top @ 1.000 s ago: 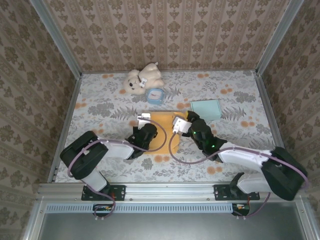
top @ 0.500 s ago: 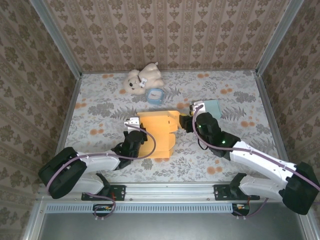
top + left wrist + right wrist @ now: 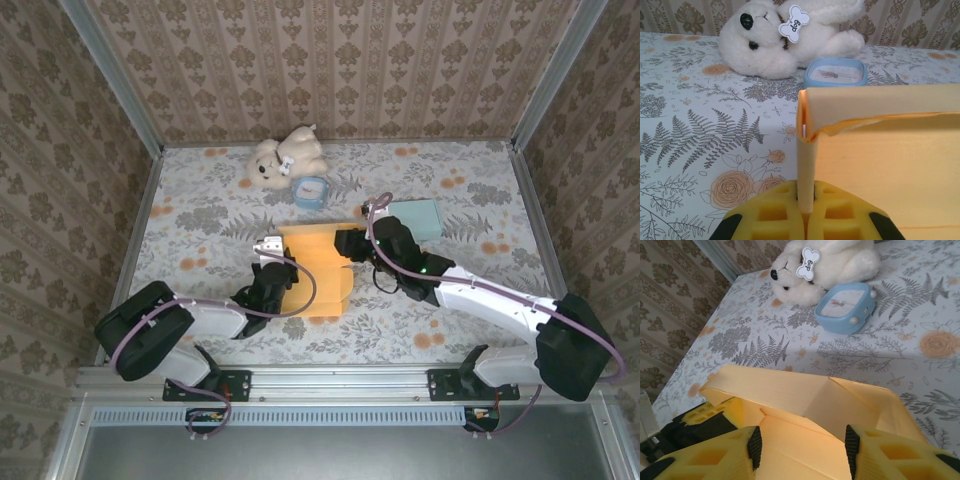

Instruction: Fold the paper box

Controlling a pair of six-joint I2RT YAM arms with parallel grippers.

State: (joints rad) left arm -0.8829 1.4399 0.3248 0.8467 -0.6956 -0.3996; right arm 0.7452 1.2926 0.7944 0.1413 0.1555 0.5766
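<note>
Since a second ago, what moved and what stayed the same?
The right arm shifted a little left and up at the paper box; its jaws stand open over the box's right side. The box stayed partly folded, its left wall upright. The left arm kept its jaws shut on that wall. Plush dog, blue clock and teal sheet did not move.

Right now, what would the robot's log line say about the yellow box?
left gripper: shut on paper box wall | right gripper: open, over the box | box state: partly folded, more than one wall raised
</note>
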